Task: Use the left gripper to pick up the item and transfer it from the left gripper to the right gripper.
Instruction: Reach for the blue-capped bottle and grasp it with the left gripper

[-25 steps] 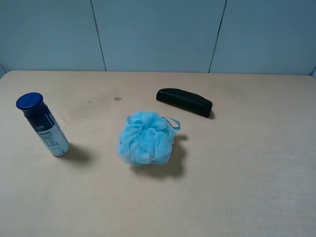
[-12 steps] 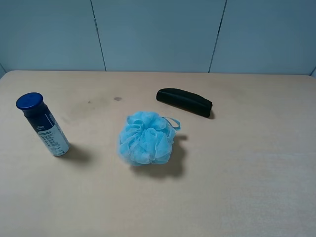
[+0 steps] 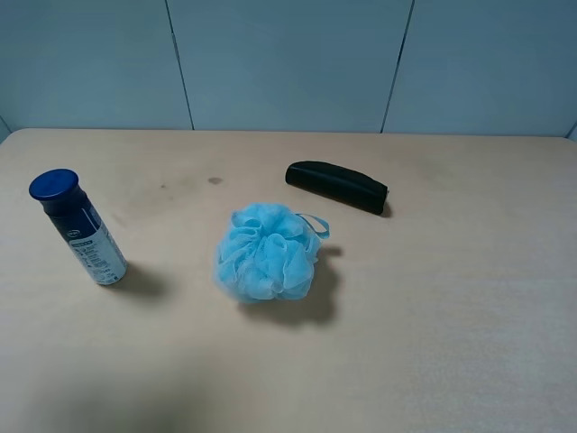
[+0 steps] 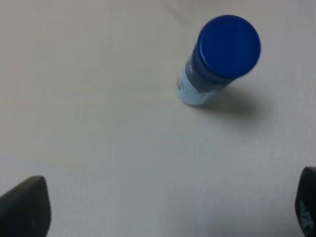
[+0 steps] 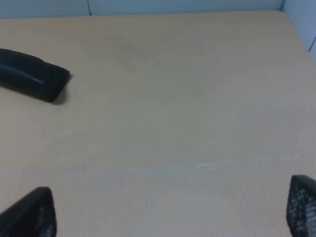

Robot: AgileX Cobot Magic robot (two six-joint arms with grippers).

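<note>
While left pincer [image 4: 165,205] and right pincer [image 5: 165,210] gape apart, cylindrical bottle [image 3: 81,233] upright, frilly mesh puff [image 3: 266,253]

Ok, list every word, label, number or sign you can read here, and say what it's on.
White label on the bottle: small dark print, too small and blurred to read in any view.
Black case: no text visible.
Blue mesh bath puff: none.
Nothing here is legible.
</note>
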